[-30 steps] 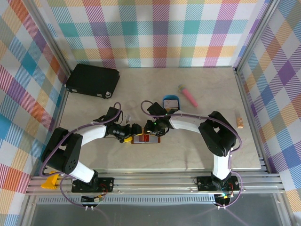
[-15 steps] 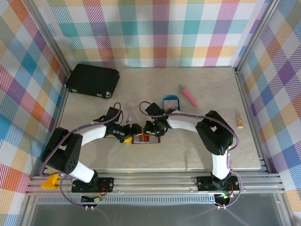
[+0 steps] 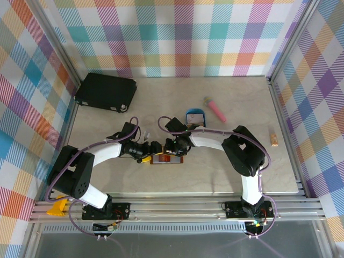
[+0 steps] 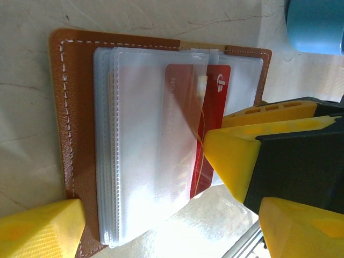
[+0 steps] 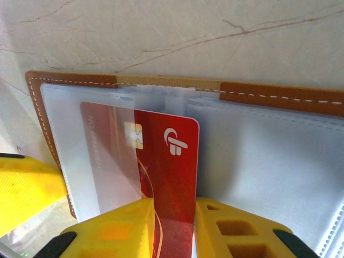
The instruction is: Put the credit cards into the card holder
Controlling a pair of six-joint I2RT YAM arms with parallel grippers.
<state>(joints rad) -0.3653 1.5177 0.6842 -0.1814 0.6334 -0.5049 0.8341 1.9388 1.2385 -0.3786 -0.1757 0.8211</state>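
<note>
R gripper (image 5: 172,217) was clamped on the red credit card (image 5: 167,161), approx half under a clear sleeve (image 4: 140,134) of the open card holder (image 5: 279,92), which lay centred on the worktop (image 3: 226,172) nr its near edge, pocket depth looking to run toward L arm; L gripper (image 4: 166,230) straddled the holder, jaws apart.
</note>
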